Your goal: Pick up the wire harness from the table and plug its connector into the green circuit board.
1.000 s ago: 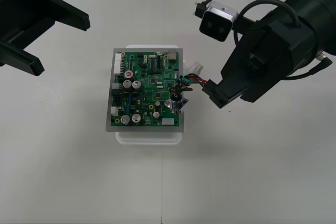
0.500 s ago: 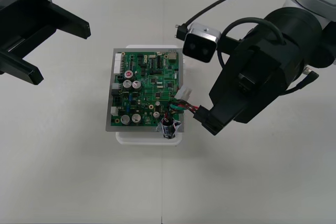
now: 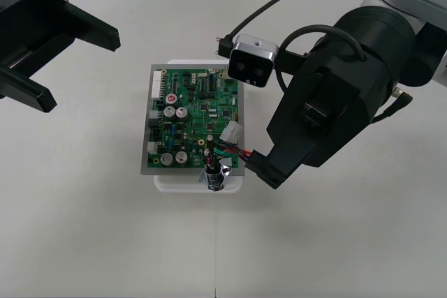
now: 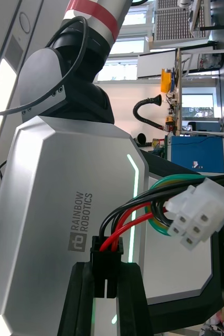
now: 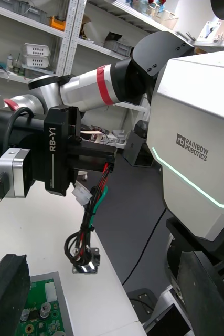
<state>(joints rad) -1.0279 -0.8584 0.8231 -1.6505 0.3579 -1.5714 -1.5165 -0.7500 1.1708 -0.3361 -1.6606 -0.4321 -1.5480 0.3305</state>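
The right gripper [image 3: 262, 163], with its two black fingers [image 4: 80, 302] closed, holds the small wire harness [image 3: 239, 150] of thin red, black and green wires. In the right wrist view the small black plug [image 4: 105, 262] of the harness sits pinched between the fingers, and the wires rise out of it.

The gripper stands just beside the near right corner of the green circuit board [image 3: 192, 113], which rests on a flat white base [image 3: 178, 183]. The board therefore lies to the robot's left of the gripper, and the harness points that way. Its wires run from the fingers across toward the board, so the long axis is roughly sideways. A white plastic connector block [image 3: 232, 132] on the wires is over the right edge of the board. The round metal socket [image 3: 215, 176] with its flange hangs down at the near edge, over the white base. Whether the socket touches the base cannot be told.

The plug is not in the board. The coming move probably needs a short travel to the robot's left and downward, with the connector turned to face its seat.

The left gripper [image 3: 82, 69] waits wide open and holding nothing at the far left of the plain light table [image 3: 328, 242], well apart from the board. The right arm is clearly the nearer one.
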